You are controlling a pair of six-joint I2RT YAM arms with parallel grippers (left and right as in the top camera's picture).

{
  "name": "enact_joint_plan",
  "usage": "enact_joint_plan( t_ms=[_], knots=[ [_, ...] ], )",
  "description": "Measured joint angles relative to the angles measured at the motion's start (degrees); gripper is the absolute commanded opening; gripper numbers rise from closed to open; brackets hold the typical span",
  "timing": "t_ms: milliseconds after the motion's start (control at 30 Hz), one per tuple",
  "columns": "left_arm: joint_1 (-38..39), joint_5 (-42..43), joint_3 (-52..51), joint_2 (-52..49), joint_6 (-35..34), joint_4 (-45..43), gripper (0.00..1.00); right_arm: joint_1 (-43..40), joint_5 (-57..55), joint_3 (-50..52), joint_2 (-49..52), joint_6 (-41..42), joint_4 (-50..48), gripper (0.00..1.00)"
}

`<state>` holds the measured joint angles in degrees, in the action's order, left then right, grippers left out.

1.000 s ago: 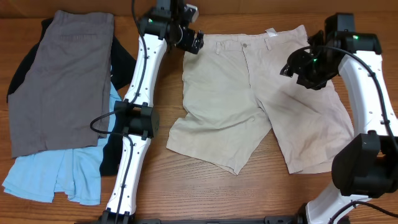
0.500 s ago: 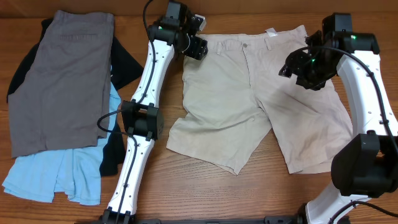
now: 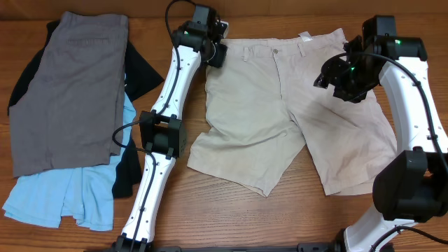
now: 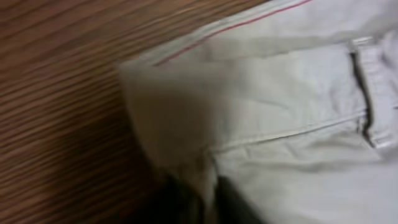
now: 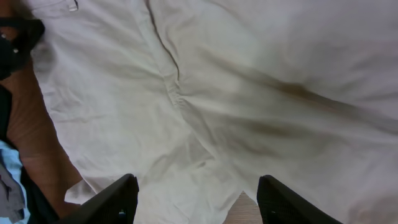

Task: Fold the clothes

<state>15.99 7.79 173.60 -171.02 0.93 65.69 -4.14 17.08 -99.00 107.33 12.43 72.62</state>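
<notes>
The light beige khaki shorts (image 3: 280,119) lie flat, front up, waistband toward the far edge. My left gripper (image 3: 214,54) is at the waistband's left corner. In the left wrist view that corner (image 4: 186,93) is bunched, and a fold of fabric is pinched between my dark jaws (image 4: 202,199). My right gripper (image 3: 343,80) hovers above the right side of the shorts, below the waistband. Its fingers (image 5: 115,199) stand wide apart over the beige cloth (image 5: 217,93) with nothing between them.
At the left lies a pile: grey shorts (image 3: 70,91) on top, light-blue shorts (image 3: 70,196) sticking out at the near end, a black garment (image 3: 143,70) beneath. The left arm runs between the pile and the khaki shorts. Bare wood table (image 3: 245,217) shows along the near edge.
My left gripper moved down onto the waistband's left corner and closed on the fabric. The right arm has barely moved.
</notes>
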Motion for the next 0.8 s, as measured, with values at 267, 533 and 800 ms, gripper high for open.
enact_joint_plan(
  t_ms=[267, 533, 800],
  knots=[
    [0.2, -7.13, 1.68, 0.57, -6.6, 7.58, 0.04, 0.02, 0.02, 0.02, 0.0, -0.02, -0.28, 0.66],
    [-6.12, -12.24, 5.29, 0.48, -10.49, 21.18, 0.07, 0.22, 0.02, 2.19, 0.0, 0.0, -1.57, 0.66],
    [-17.7, -9.22, 5.73, 0.5, -11.78, 28.15, 1.0, 2.62, 0.0, 4.57, 0.0, 0.9, -4.15, 0.67]
  ],
)
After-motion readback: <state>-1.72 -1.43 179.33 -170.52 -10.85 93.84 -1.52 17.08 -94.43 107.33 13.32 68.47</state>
